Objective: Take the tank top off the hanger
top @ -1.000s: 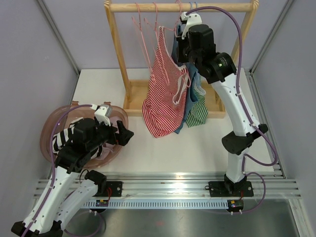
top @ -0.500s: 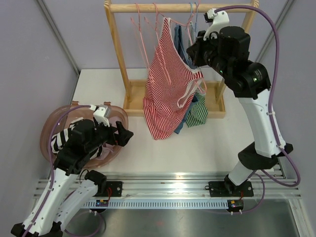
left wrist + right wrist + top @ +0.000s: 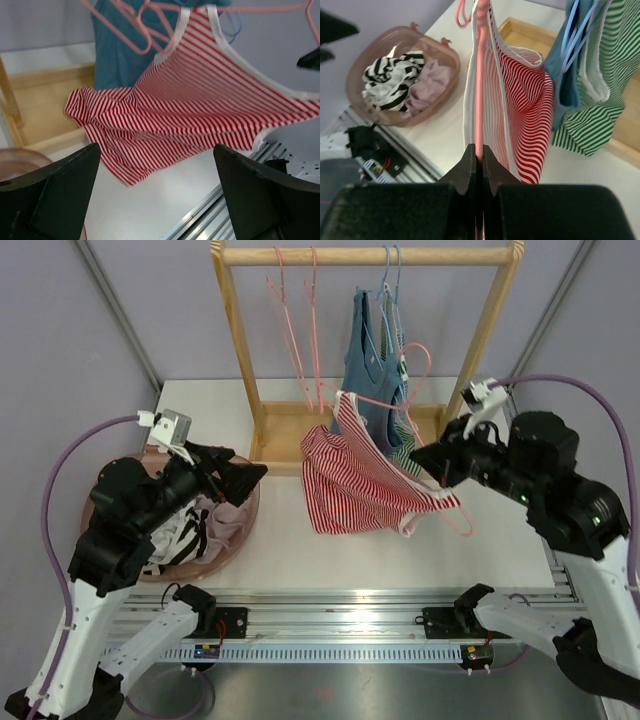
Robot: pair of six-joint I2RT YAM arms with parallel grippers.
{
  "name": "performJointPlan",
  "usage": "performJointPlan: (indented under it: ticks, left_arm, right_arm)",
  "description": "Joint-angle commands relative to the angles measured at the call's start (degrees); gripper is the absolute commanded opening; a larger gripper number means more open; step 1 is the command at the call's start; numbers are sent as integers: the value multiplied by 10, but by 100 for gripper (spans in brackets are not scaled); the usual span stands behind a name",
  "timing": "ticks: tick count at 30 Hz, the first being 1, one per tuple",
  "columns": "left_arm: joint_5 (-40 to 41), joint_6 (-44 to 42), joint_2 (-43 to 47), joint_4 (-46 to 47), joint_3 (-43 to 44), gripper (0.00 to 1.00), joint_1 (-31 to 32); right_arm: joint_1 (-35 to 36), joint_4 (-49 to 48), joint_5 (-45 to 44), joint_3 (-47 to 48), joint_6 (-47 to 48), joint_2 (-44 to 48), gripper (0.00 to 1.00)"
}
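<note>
The red-and-white striped tank top point(image 3: 355, 485) hangs on a pink hanger point(image 3: 462, 527), off the rail and over the table in front of the wooden rack point(image 3: 370, 255). My right gripper point(image 3: 422, 456) is shut on the hanger's wire; in the right wrist view the jaws point(image 3: 481, 150) pinch the pink hanger point(image 3: 478, 75) with the tank top point(image 3: 520, 100) draped over it. My left gripper point(image 3: 250, 475) is open and empty, left of the tank top and apart from it. In the left wrist view the tank top point(image 3: 200, 110) spreads ahead of the open gripper point(image 3: 157, 200).
A blue top point(image 3: 372, 360) and a green striped top point(image 3: 600, 100) hang on the rack, with two bare pink hangers point(image 3: 300, 330) beside them. A pink basket point(image 3: 240, 530) with clothes sits at the left. The rack's base point(image 3: 285, 435) lies behind the tank top.
My right arm has pulled the hanger with the tank top off the rail, towards the front right. My left arm has lifted from the basket.
</note>
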State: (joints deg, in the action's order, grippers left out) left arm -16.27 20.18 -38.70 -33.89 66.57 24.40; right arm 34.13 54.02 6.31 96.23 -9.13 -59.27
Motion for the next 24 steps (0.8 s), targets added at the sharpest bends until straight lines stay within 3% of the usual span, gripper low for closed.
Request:
performJointPlan:
  ticks: [1,5,8,10,14,20,24]
  left_arm:
    - [-24,9,-60,50,64,99,27]
    - [80,-6,-117,44,130,99,106]
    - [208,-30,-157,26,180,99,230]
    - [284,-42,-180,21,212,99,277]
    - [383,-64,-238,14,261,99,400]
    - [430,-66,-309,18,300,99,466]
    - [448,-51,-340,13,295,99,470]
  right_arm:
    - [0,-17,84,-43,-24,85,0]
    - [0,27,102,-61,-34,157,0]
    - [0,53,117,-61,-45,183,0]
    - [0,68,130,-57,-55,189,0]
    - [0,78,139,-50,-59,197,0]
    - [0,56,135,-68,-56,203,0]
    - [0,25,134,-76,-63,214,0]
